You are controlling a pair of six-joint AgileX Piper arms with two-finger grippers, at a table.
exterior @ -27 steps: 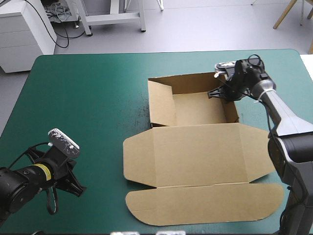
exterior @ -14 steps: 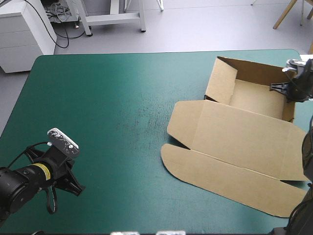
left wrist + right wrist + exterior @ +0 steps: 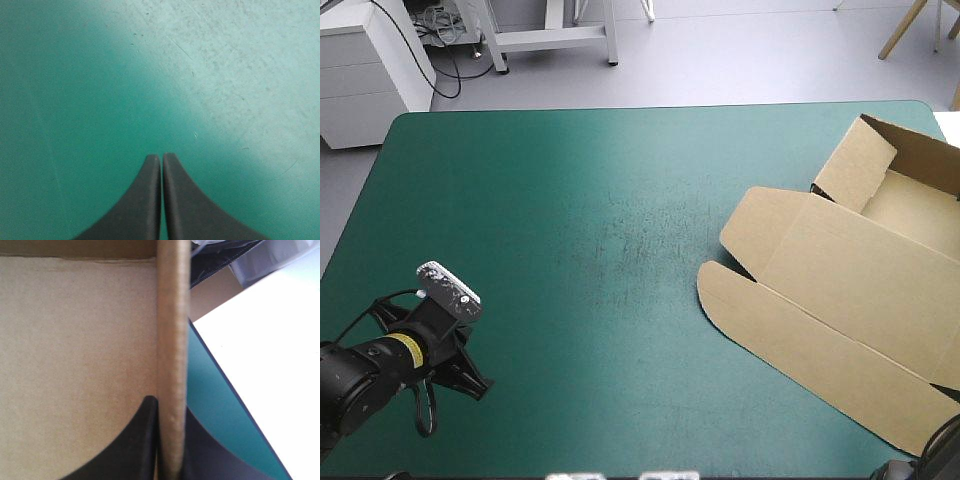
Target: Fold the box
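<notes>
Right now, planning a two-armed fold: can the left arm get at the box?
Probably not: nothing blocks it, but the left gripper sits at the near-left corner and the box lies at the right edge.

My high camera sits above and behind, looking forward and down, and the bench [image 3: 520, 200] fills most of it. The left wrist camera looks along the left end effector [image 3: 161, 159], close over bare cover that the high view shows at 8 o'clock. The right wrist camera looks along the right end effector [image 3: 170, 405], tight against the box [image 3: 75, 340], which the high view shows at 3 o'clock.
</notes>
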